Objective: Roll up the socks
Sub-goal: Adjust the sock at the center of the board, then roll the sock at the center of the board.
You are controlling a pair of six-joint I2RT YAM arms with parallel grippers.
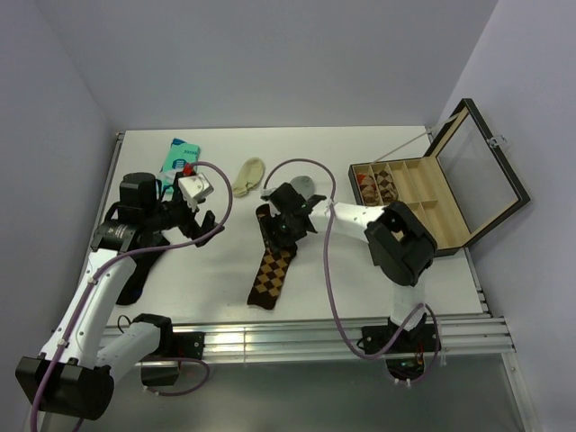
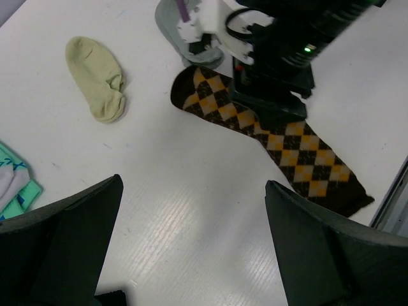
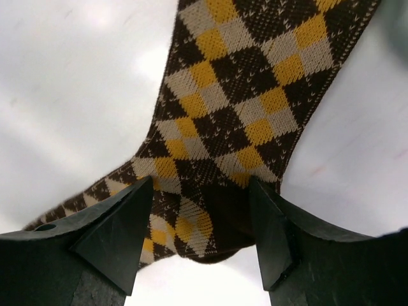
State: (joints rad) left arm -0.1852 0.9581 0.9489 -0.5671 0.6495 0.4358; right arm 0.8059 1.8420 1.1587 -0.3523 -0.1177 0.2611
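- Left claw hovers over the left side of the counter, fingers spread, holding nothing. In the left wrist view it faces the socks from a distance.
- Dark cloth lies under the left arm; cannot tell what it is.
- Teal packet lies flat at the far left, not part of the job.
- Cream sock lies flat and unrolled, far of centre, apart from both claws.
- Argyle sock is at centre, flat and unrolled. Its long axis runs from the far end to the near counter edge, with a slight kink at the heel.
- Right claw is down on the far part of the argyle sock. The right wrist view shows the fingers spread and straddling the fabric at the kink, not yet closed on it.
- Key relation: the sock lies directly under and between the right claw's fingers, with the rest of its length trailing toward the near edge. The right arm is on it and the left is well apart. My read is that the pinch and roll fall to the right arm, along that axis.
- Grey sock sits just behind the right claw, partly hidden.
- Open wooden box stands at the right, with patterned rolls in its left compartments.
- The counter is white and smooth, and the walls are plain and pale.
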